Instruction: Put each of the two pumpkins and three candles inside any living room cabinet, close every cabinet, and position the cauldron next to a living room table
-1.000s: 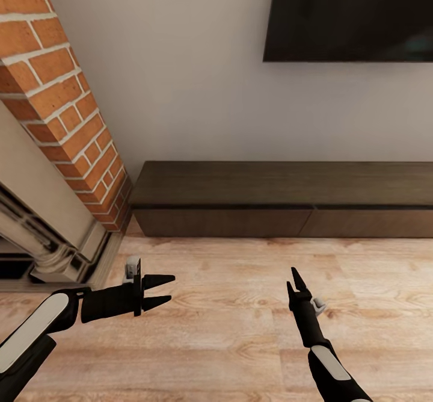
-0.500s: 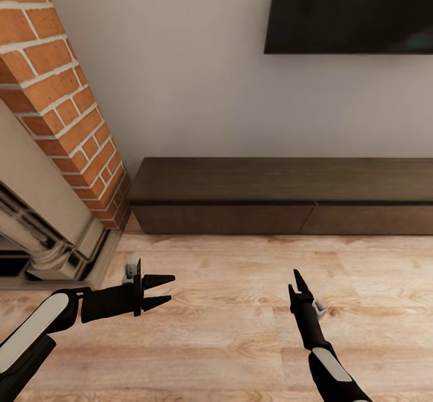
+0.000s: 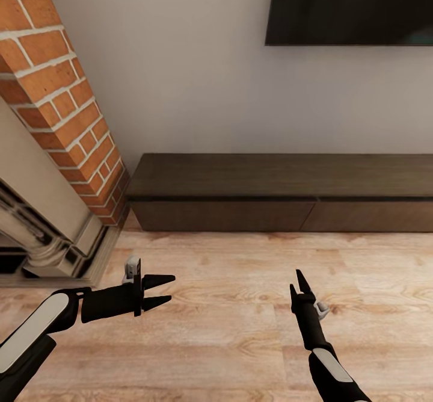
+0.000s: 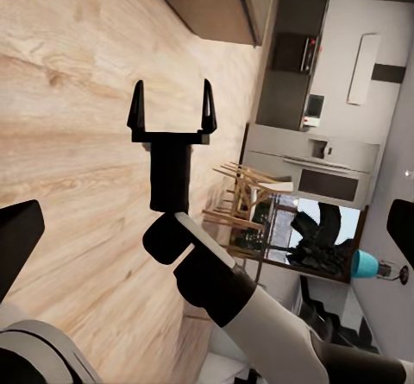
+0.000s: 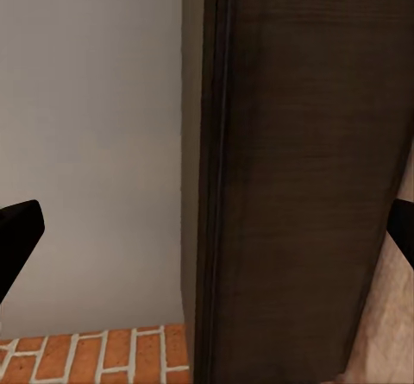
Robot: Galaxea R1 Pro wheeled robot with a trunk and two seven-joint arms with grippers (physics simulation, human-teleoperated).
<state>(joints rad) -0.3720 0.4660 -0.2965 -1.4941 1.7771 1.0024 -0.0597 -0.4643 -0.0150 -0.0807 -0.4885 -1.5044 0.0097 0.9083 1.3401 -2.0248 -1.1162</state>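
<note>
The cabinet (image 3: 282, 191) is a long, low dark-brown unit against the white wall, and its drawer fronts sit flush and shut. My left gripper (image 3: 168, 289) hovers over the wooden floor in front of the cabinet's left end, open and empty. My right gripper (image 3: 297, 284) points toward the cabinet from further right. The left wrist view shows this right gripper (image 4: 172, 112) with its fingers spread and nothing between them. The cabinet's front (image 5: 302, 185) looms dark in the right wrist view. The pumpkins, candles and cauldron are out of view.
A brick chimney (image 3: 60, 107) and the grey fireplace surround (image 3: 48, 233) stand at the left, close to my left arm. A dark TV (image 3: 349, 5) hangs above the cabinet. Wooden floor (image 3: 240, 330) lies between me and the cabinet. Wooden chairs (image 4: 246, 198) show far off.
The whole head view has shifted a little: cabinet, TV and fireplace sit higher in the picture, so the camera moved. Both arms keep their pose and both grippers stay open.
</note>
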